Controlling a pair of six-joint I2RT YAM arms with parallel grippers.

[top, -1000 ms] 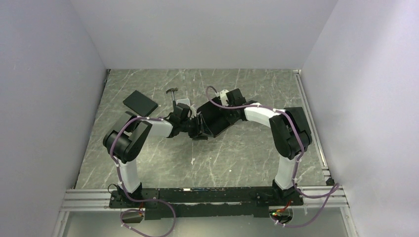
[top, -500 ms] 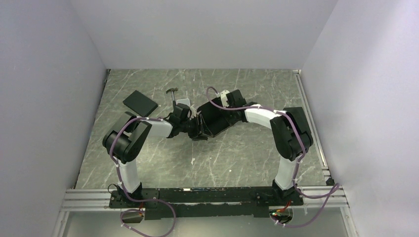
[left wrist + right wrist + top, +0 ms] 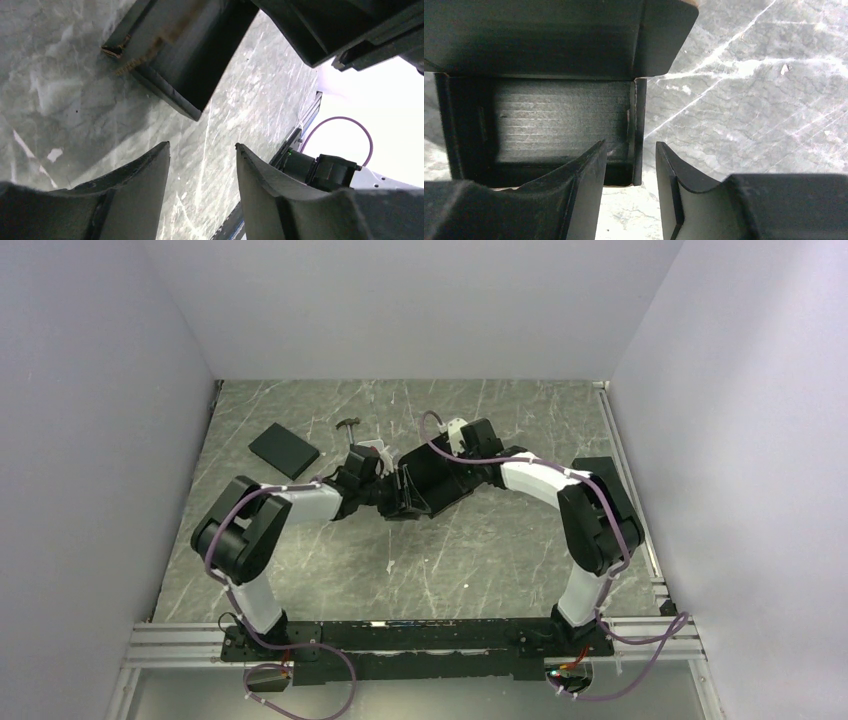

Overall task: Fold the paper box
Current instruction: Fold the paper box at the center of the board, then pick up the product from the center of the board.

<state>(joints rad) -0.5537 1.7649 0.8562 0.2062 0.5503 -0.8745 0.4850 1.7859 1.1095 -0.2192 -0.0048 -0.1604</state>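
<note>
Locate the paper box (image 3: 435, 478) on the table (image 3: 500, 550), slightly beyond centre, between the two wrists. Check its form in the right wrist view: base panel flat, side walls raised, broad panel folded back at the far side with a rounded flap (image 3: 664, 35) at its right end. Note the left arm reaching in from the left, elbow low, forearm pointing right toward the near-left end of the box. Read the left gripper (image 3: 202, 146) as open: fingers apart, only bare table in the gap, nothing held, box corner just ahead. Note the right arm arched in from the right, wrist above the far end of the box. Read the right gripper (image 3: 630, 143) as open: fingers parted astride the line of the right wall, clear of it on both sides, nothing clamped. Find a black slab (image 3: 283, 449) well left of the box, apart from both arms.
</note>
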